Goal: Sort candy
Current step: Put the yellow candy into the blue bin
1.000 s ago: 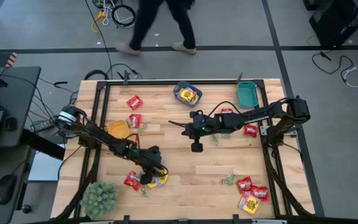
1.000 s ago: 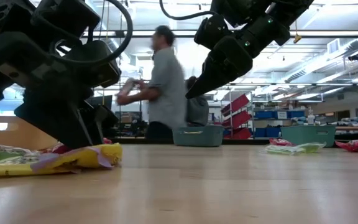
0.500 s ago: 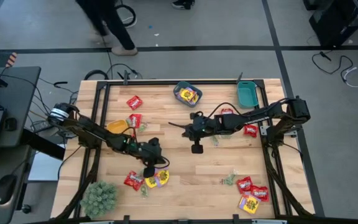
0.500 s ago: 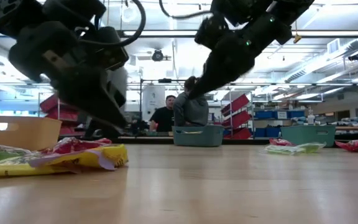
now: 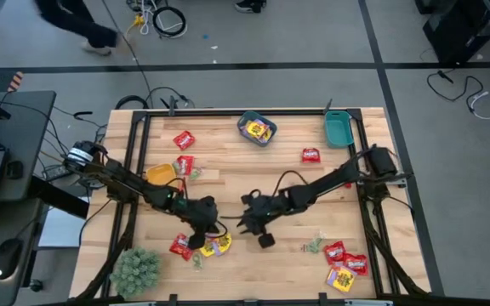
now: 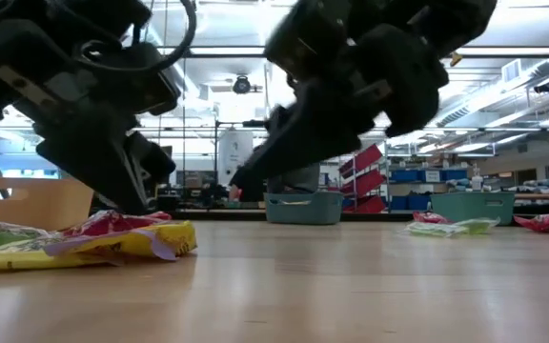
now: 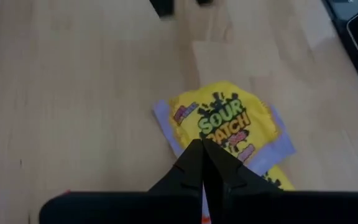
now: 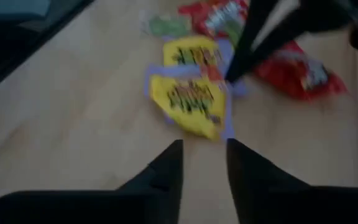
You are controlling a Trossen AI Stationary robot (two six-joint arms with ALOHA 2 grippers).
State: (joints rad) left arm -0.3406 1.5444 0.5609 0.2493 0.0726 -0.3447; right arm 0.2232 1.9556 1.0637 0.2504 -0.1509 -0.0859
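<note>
Your left gripper [image 5: 201, 240] pinched shut, empty, over yellow packet [image 7: 236, 134] – right gripper [image 5: 247, 223], part-open, empty, nearing from three o'clock.

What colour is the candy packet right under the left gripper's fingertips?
Yellow with a purple edge, the candy packet shows best in the left wrist view.

A yellow candy packet [image 7: 229, 134] with purple edging lies on the wooden table, printed "SOUR PATCH" in black-outlined green and orange letters.
</note>
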